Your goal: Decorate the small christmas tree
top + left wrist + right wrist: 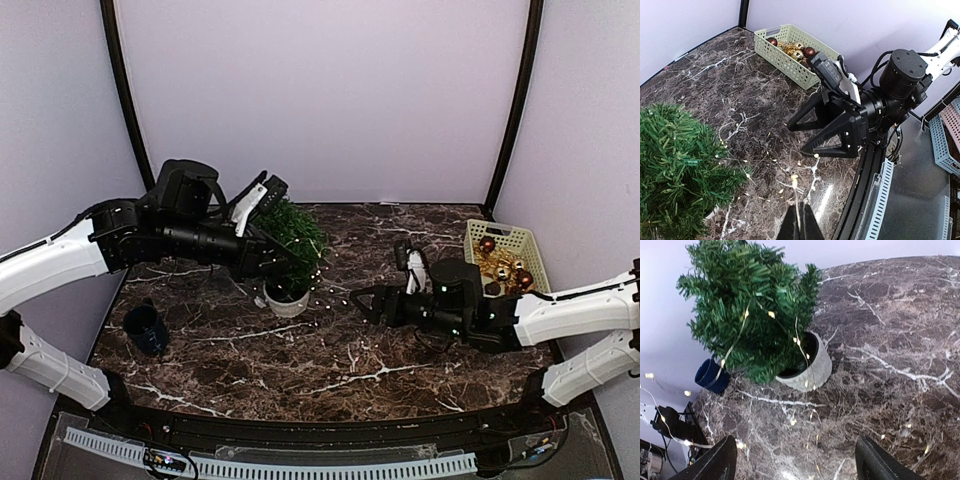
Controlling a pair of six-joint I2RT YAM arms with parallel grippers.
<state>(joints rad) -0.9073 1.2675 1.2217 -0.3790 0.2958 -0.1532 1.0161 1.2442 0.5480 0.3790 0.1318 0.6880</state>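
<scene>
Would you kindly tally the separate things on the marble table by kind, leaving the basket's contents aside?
Christmas tree: 1
Basket: 1
Blue cup: 1
String of lights: 1
Total: 4

Lab test booth: plain walls (320, 90), marbled table (350, 355).

"Bright in here, soft and even. The walls (320, 90) wash out pale."
"Shadows on the marble table (715, 85) are faint, though there's a white sheen near its front edge."
"From the right wrist, the small christmas tree (750, 305) looks smeared, and the fairy lights (771, 314) bloom into yellow blobs."
"From overhead, the black posts (125, 100) bow outward."
</scene>
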